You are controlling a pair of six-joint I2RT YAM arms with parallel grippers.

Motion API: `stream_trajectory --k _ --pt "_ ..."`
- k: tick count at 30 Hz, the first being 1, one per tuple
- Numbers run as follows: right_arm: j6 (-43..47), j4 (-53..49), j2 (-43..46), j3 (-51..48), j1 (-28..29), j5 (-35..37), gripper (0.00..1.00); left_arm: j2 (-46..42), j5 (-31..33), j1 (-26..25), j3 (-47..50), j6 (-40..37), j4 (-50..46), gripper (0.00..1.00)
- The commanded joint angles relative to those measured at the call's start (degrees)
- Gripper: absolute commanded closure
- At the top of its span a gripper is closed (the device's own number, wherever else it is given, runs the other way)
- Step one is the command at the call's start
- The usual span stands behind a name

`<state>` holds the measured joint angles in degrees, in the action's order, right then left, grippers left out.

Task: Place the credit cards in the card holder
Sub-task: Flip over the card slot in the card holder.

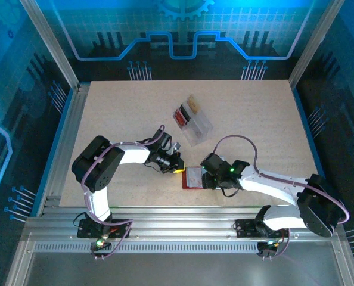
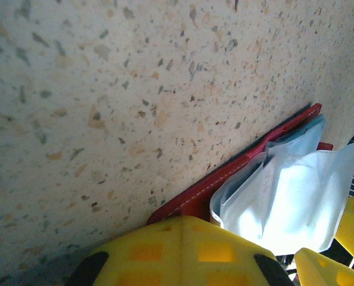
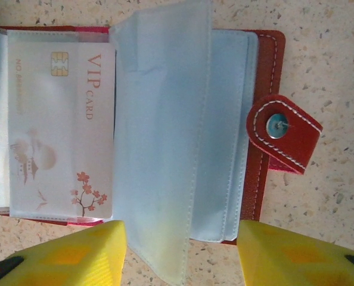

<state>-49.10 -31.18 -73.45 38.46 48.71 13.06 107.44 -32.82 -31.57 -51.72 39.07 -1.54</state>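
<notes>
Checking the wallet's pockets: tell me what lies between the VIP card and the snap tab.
In the right wrist view, translucent plastic sleeves lie between the card and the tab.

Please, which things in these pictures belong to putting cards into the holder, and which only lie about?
Belong to the job:
open dark red leather-like wallet with clear sleeves
pale plastic VIP card lying in it
clear plastic rectangular box
dark red cards and tan card inside it

Lying about:
nothing

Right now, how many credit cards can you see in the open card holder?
1. A VIP card sits in a clear sleeve at the left side of the open red card holder in the right wrist view. More cards may be hidden behind the other sleeves.
</notes>
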Motion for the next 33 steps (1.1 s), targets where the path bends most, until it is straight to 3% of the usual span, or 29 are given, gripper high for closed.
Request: stream_trajectory --k 1,9,13,17,33 --pt "0.0 0.1 0.4 1.3 0.3 0.0 0.51 5.6 7.4 -1.8 2.8 0.4 -7.1 0.98" --pt "2.3 1.7 -3.8 4.7 0.5 -1.3 0.58 5.4 7.3 -1.8 2.9 0.6 -6.9 0.98" --pt "3.6 3.5 -7.3 7.0 0.3 -2.7 0.75 5.4 7.3 -1.8 3.1 0.7 -6.8 0.98" --pt "4.7 4.6 -10.2 9.3 0.7 -3.4 1.0 5.4 7.2 -1.8 3.2 0.8 -6.6 0.98" --pt "8.6 14.8 -23.4 14.5 2.5 -10.4 1.0 6.1 6.3 -2.9 2.9 1.9 -5.6 0.97"
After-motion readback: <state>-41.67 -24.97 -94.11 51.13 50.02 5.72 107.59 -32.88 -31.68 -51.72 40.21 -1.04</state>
